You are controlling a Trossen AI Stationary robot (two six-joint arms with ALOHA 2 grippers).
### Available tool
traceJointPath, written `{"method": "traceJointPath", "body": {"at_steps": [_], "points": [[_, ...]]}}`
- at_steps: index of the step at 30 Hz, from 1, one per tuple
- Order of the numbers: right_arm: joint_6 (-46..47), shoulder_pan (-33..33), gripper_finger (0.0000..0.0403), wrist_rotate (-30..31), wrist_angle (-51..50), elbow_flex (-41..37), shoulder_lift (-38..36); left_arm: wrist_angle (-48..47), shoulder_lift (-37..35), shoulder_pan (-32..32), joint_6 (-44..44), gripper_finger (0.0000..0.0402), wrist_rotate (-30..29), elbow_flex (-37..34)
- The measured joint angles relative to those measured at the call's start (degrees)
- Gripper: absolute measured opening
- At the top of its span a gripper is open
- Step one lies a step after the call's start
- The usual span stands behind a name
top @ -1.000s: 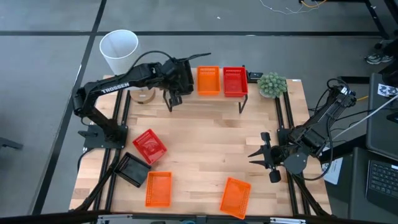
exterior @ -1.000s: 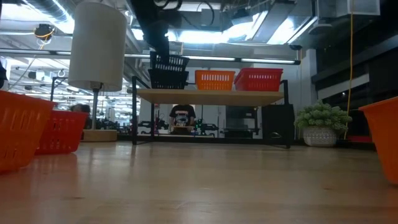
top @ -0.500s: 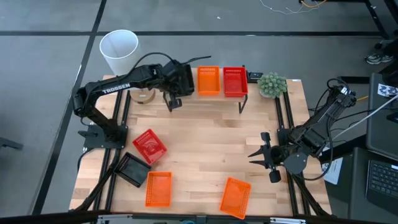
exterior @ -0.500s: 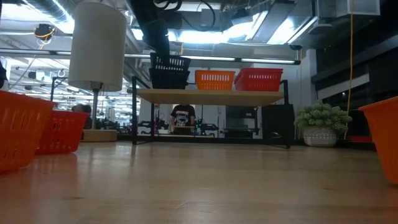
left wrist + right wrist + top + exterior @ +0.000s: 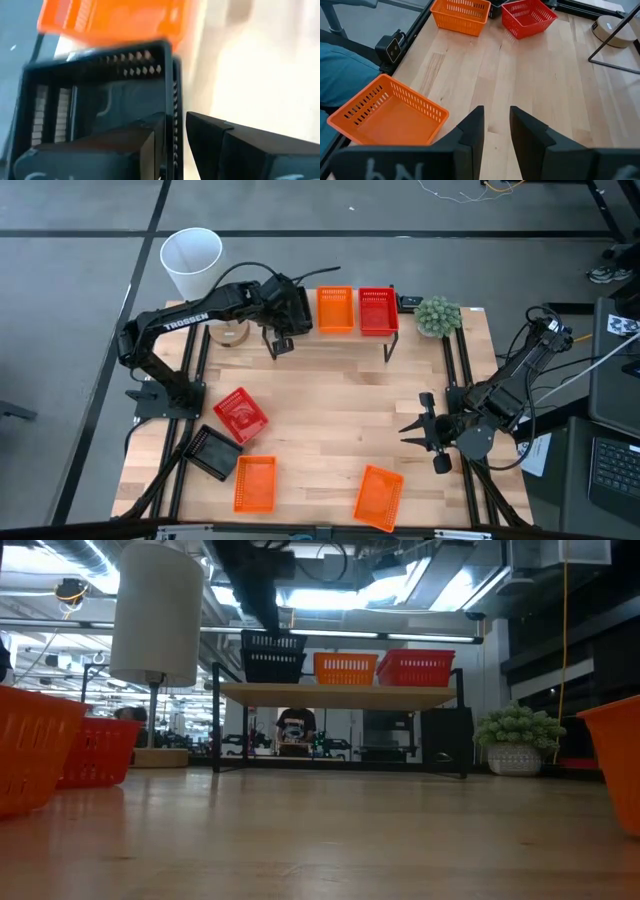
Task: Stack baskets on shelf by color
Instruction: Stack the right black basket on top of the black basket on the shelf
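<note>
Two black baskets sit one in the other on the left end of the shelf, beside an orange basket and a red basket. My left gripper is open at the upper black basket, one finger inside and one outside its wall. My right gripper hangs open over the table's right side, touching nothing. A red basket, a black basket and two orange baskets lie on the tabletop. My left gripper comes slanting down from the table's left and straddles the upper black basket's near-side wall. A gap shows between that wall and the outer finger. I cannot tell whether the inner finger touches the wall. The basket rests level in the lower black one.
A white lamp on a round wooden base stands at the far left, and a small green plant at the far right beside the shelf. Bare tabletop lies between the shelf and the loose baskets.
The upper black basket was tilted above the lower one. It now sits level, nested in it on the shelf.
</note>
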Motion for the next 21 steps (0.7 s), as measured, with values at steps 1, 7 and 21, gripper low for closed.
{"method": "traceJointPath", "body": {"at_steps": [1,7,21], "points": [[-0.25,-0.02,0.0091,0.0,0.0,0.0,0.0,0.0,0.0,-0.15,-0.06,0.0071,1.13,0.79],[-0.35,-0.01,0.0091,-0.02,0.0,0.0,0.0,-0.01,-0.09,-2.07,-1.63,0.0072,-1.98,4.21],[-0.42,-0.01,0.0091,-0.02,-0.02,0.0,0.04,-6.61,2.29,-2.04,-3.83,0.0072,-6.49,4.17]]}}
